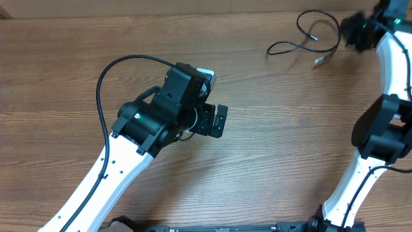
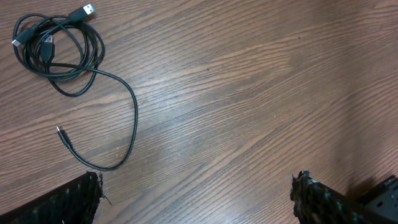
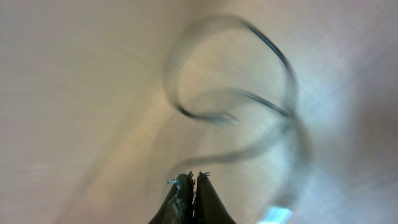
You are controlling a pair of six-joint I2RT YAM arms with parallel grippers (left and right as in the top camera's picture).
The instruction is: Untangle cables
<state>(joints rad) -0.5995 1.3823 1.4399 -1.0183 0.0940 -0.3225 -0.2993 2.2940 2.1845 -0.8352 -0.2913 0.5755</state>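
Left pincer [image 1: 215, 121]: jaws wide apart with nothing between them, over bare counter [image 1: 270, 161] at mid-frame in the overhead view.
Right pincer [image 1: 355, 31]: upper right of the overhead view, jaws pressed fully together. The wrist view is too smeared to tell whether a cord is nipped.
Loose strand [image 1: 280, 43]: upper right of the overhead view, one open loop reaching toward the right pincer, with a pale plug end [image 1: 320, 60] just below the loop.
Coiled bundle [image 2: 56, 46]: upper left of the left wrist view, lying flat in several turns. One tail [image 2: 134, 118] curves down to a thin pin plug [image 2: 59, 130].
Materials: thin black round cord with a smooth jacket, limp but keeping its curl. A flat metal USB plug [image 2: 89, 10] sits at the bundle's top. The counter is matt brown wood-grain and probably slick.
Risk 1: the strand slips free, because so thin a cord gives shut jaws little to bite.
Risk 2: a pull on the tail drags the whole light bundle instead of unwinding it, as nothing pins it down.
Risk 3: a plug catches inside a turn and the pull tightens the tangle.
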